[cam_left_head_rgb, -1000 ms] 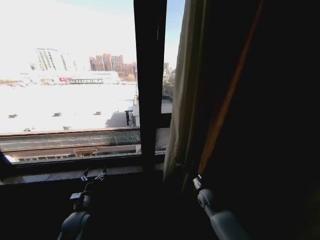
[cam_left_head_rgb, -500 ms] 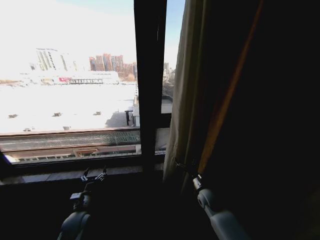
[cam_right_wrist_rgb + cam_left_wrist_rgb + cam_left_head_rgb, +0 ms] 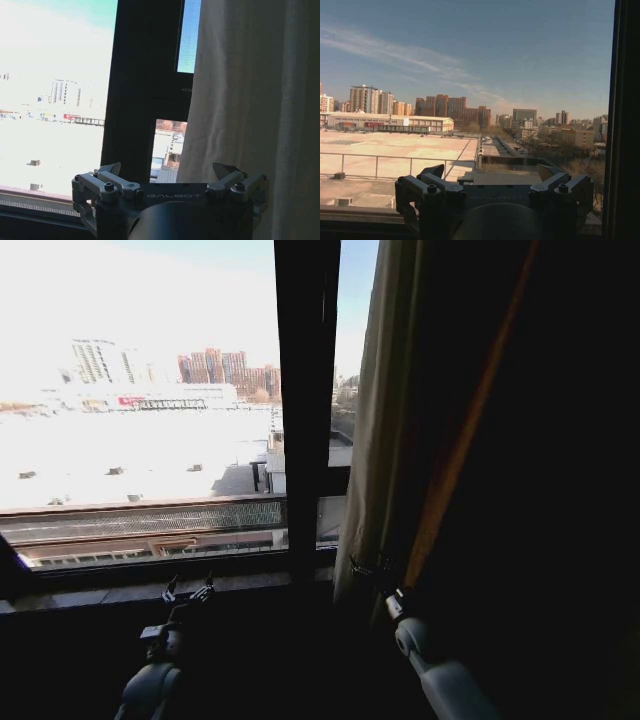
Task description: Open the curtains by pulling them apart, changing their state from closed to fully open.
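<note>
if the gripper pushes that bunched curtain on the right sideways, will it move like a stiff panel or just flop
The curtain will probably flop: it hangs in soft vertical folds and daylight glows through it, so it looks thin and light. It would likely bunch and slide rather than swing as one piece. The right gripper, open beside its edge, may slip off loose cloth unless it pinches a fold.

The whole head view has shifted slightly rightward; the camera moved, not the curtains (image 3: 385, 440).

Cream-beige pleated curtains (image 3: 375, 440) hang beside the black window frame (image 3: 305, 390).
</note>
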{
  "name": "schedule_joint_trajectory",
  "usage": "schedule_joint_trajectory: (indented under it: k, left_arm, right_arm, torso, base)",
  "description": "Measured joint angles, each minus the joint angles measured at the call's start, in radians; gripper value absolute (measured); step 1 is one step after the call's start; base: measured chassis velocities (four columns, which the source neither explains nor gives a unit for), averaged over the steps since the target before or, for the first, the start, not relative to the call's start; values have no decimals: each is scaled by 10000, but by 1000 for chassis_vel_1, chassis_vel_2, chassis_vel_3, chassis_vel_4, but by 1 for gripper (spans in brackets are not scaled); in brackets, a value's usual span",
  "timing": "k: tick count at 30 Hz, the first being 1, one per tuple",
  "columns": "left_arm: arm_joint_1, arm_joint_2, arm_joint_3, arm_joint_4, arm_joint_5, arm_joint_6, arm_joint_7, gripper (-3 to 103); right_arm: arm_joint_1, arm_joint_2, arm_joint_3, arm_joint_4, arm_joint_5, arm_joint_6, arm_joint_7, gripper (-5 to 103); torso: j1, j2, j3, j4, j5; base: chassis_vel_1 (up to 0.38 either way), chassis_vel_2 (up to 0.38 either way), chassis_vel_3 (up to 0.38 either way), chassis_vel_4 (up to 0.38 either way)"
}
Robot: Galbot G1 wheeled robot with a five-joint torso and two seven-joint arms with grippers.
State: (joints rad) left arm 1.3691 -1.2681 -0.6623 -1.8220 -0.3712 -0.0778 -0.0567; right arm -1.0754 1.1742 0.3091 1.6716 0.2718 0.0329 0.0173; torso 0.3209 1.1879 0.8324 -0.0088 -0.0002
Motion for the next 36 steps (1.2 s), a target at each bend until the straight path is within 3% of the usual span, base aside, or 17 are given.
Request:
schedule_joint_trajectory:
  k: [36]
  left_arm:
    - [0,0,-1,0,0,0,0,100]
  right_arm:
    - [0,1,0,2,2,4,0,100]
  torso:
    - [-2,0,-1,1,1]
  base:
    - [340,346,-346,-339]
